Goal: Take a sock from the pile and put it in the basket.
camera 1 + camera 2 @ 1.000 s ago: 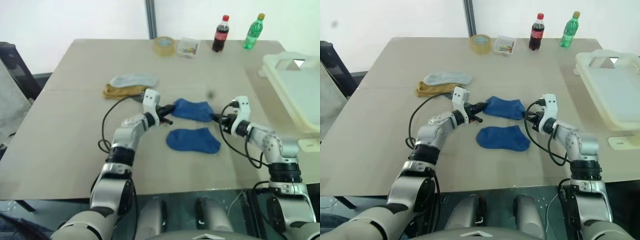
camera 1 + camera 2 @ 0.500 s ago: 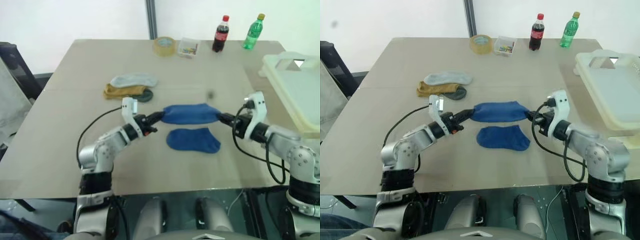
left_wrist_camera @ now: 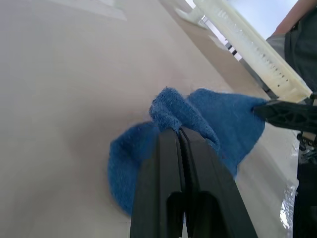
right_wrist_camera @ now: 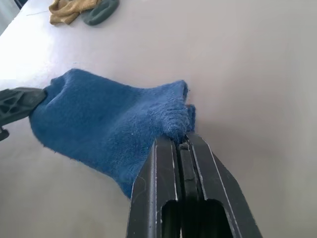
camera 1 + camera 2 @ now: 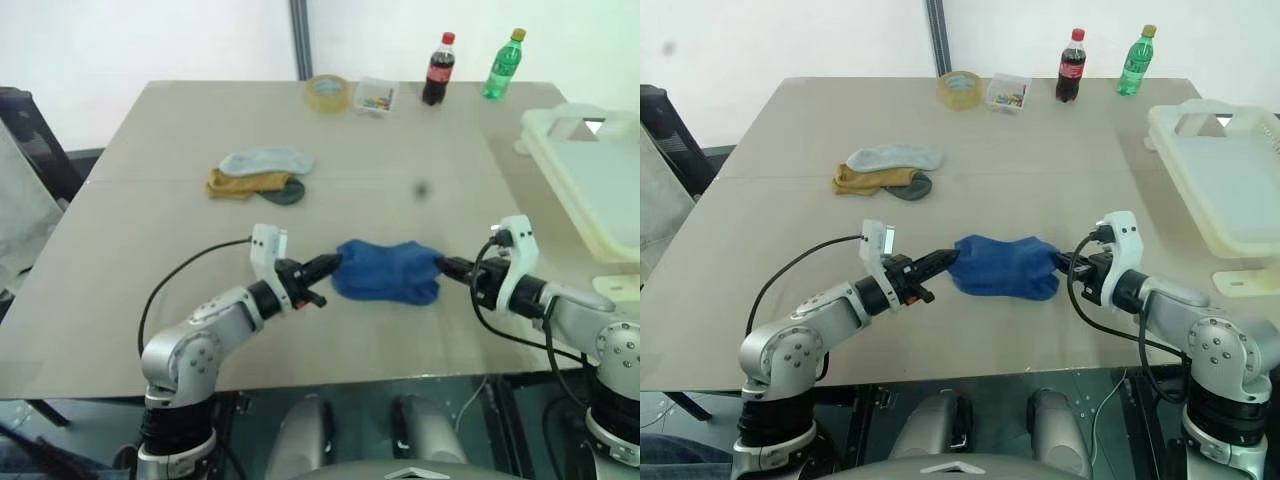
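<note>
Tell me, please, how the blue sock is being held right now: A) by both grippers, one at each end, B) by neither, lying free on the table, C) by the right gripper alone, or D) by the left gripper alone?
A: the left gripper is shut on one end of the blue sock and the right gripper is shut on the other end, as each wrist view confirms.

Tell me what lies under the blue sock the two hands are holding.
A second blue sock lies on the table beneath the held blue sock, pinched between the left hand and right hand. Most of it is covered.
</note>
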